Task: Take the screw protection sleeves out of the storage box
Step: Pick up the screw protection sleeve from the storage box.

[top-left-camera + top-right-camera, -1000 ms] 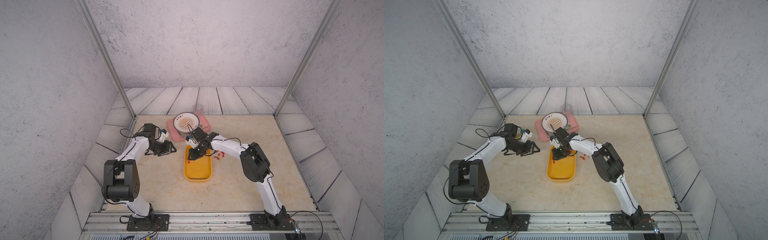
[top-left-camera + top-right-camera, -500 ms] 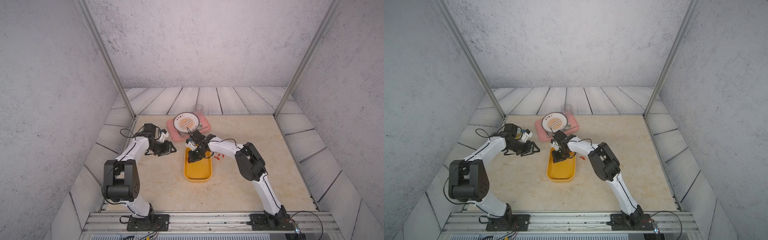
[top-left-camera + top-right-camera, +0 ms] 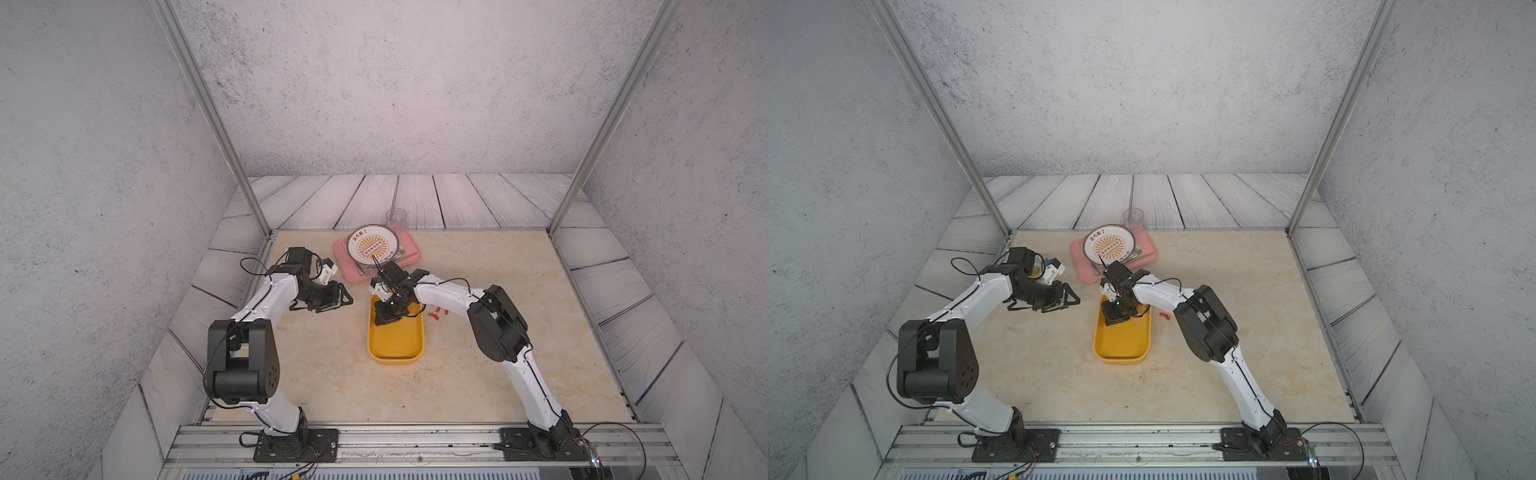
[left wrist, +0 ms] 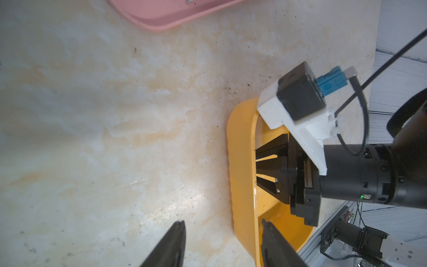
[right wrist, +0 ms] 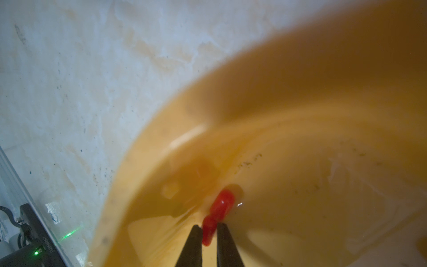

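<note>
fingers (image 5: 193, 245) closing on sleeve (image 5: 209, 231), right arm (image 3: 444, 291) bent

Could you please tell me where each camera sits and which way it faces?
Top views: high at the front, looking down at the table; left arm and right arm show.
Left wrist: faces the storage box; left gripper open, right gripper beyond.
Right wrist: looks into the box; right gripper closing on a red sleeve.
All share the storage box.
</note>
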Controlling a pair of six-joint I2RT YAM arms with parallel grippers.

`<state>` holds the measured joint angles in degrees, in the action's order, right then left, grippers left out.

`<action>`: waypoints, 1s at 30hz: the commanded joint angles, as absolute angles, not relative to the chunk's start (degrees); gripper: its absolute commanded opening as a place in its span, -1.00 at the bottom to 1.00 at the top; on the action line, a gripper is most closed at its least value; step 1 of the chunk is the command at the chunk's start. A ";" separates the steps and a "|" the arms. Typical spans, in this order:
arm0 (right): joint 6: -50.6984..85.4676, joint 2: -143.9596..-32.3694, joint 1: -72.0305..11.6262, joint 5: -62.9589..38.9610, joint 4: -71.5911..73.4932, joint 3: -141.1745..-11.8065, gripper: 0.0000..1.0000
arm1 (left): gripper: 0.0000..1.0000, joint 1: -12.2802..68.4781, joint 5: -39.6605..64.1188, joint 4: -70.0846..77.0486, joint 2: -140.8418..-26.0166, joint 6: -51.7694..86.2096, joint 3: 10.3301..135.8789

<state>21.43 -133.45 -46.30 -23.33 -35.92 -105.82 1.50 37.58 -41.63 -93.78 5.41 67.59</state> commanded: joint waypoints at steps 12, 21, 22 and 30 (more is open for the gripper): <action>22.85 -134.27 -46.41 -20.27 -38.15 -106.42 -0.87 | 0.13 1.23 38.42 -42.69 -94.10 5.02 68.62; 22.51 -131.69 -45.66 -23.67 -37.48 -105.49 -0.91 | 0.13 1.23 39.05 -42.64 -94.13 5.14 68.31; 22.40 -131.27 -45.54 -23.96 -37.38 -105.14 -0.91 | 0.13 1.26 39.81 -42.38 -94.09 5.25 68.10; 20.60 -127.56 -44.39 -26.00 -36.17 -101.92 -0.92 | 0.13 3.26 41.01 -41.20 -92.44 4.99 66.97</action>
<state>21.80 -131.70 -44.91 -24.40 -35.22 -103.22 2.11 40.58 -41.12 -93.78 5.80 67.57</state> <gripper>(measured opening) 0.046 0.567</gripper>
